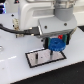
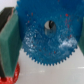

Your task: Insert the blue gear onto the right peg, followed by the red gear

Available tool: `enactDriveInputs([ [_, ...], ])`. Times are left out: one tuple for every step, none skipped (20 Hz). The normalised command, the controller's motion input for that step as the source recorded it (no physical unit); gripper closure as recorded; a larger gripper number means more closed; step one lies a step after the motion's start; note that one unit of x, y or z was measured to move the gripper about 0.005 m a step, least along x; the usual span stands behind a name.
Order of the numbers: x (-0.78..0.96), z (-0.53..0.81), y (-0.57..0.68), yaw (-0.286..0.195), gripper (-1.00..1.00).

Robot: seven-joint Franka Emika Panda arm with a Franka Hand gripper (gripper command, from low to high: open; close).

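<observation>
The blue gear (image 1: 55, 45) hangs in my gripper (image 1: 56, 42), above the exterior view's right end of the black-bordered white base plate (image 1: 37, 60). In the wrist view the blue gear (image 2: 48, 32) fills most of the picture, its centre hole showing, clamped between green finger pads (image 2: 9, 42). The red gear (image 1: 60, 36) lies on the table just behind the gripper; a red edge of it (image 2: 10, 76) peeks past the pad. The right peg (image 1: 49, 54) stands thin and dark on the plate just below the blue gear. The shorter stub (image 1: 37, 57) is toward the exterior view's left.
The white table (image 1: 15, 70) carries the plate. The arm's white body (image 1: 37, 12) fills the upper part of the exterior view, with black cables (image 1: 10, 25) at its left.
</observation>
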Motion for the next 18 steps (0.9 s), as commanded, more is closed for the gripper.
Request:
enactDriveInputs([
  [0.24, -0.15, -0.10, 0.000, 1.00],
  [0.20, -0.12, -0.08, 0.000, 1.00],
  [0.17, -0.12, -0.08, 0.000, 1.00],
  [0.18, -0.11, -0.07, 0.000, 1.00],
  [0.15, -0.11, -0.05, 0.000, 1.00],
  [0.17, -0.05, -0.04, 0.000, 1.00],
  [0.08, -0.07, -0.03, 0.000, 1.00],
  [0.11, 0.02, -0.04, 0.000, 1.00],
  [0.13, 0.14, 0.00, 0.000, 1.00],
  [0.00, 0.23, 0.01, 0.000, 1.00],
  [0.00, 0.38, 0.00, 0.000, 1.00],
  [0.00, 0.50, 0.00, 0.000, 1.00],
  [0.00, 0.47, -0.08, 0.000, 1.00],
  [0.00, 0.25, -0.07, 0.000, 1.00],
  [0.08, 0.27, -0.07, 0.000, 1.00],
  [0.02, 0.16, -0.03, 0.000, 1.00],
  [0.12, 0.35, -0.09, 0.000, 1.00],
  [0.13, 0.19, -0.13, 0.000, 1.00],
])
